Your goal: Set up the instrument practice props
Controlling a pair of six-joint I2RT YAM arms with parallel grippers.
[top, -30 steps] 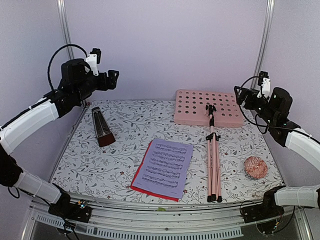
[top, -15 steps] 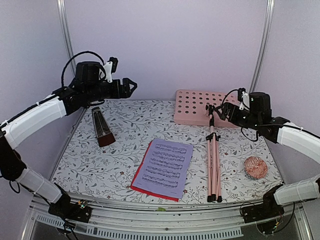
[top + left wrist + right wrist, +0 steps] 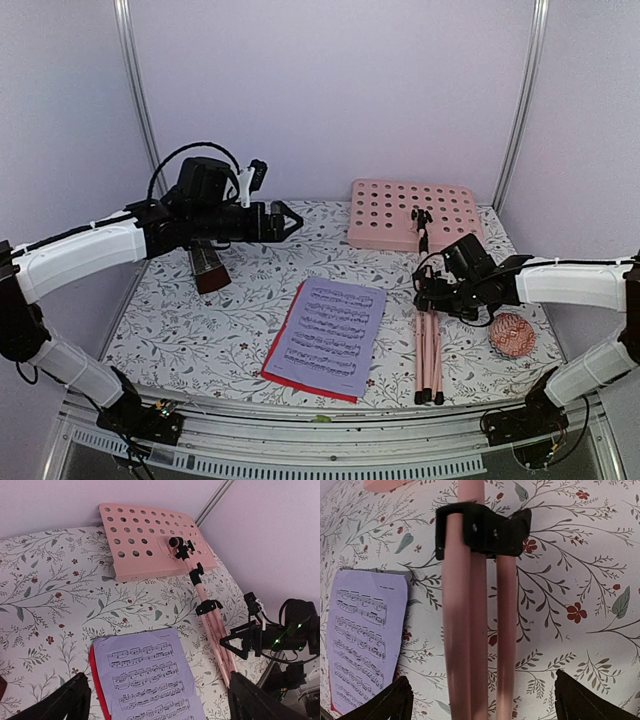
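The pink music stand lies flat on the floral cloth, its folded legs [image 3: 428,345] pointing to the near edge. Its perforated desk [image 3: 400,215] leans at the back wall. A lilac sheet [image 3: 330,335] of printed music lies on a red sheet [image 3: 277,350] left of the legs. The dark brown metronome [image 3: 207,270] stands at the left, partly hidden by my left arm. My left gripper [image 3: 290,222] hangs open in the air, facing the sheets [image 3: 150,680] and the desk [image 3: 150,540]. My right gripper [image 3: 425,292] is open, low over the legs [image 3: 470,630], with one finger on each side of them.
A pink knitted ball [image 3: 510,335] sits at the right, close under my right forearm. A black collar [image 3: 482,527] clamps the legs just ahead of my right fingers. Lilac walls and two metal posts [image 3: 140,100] close the back and sides.
My left gripper has swung right and out from the left wall over the table. My right gripper has dropped from the right wall down to the stand's legs. Both stay open.
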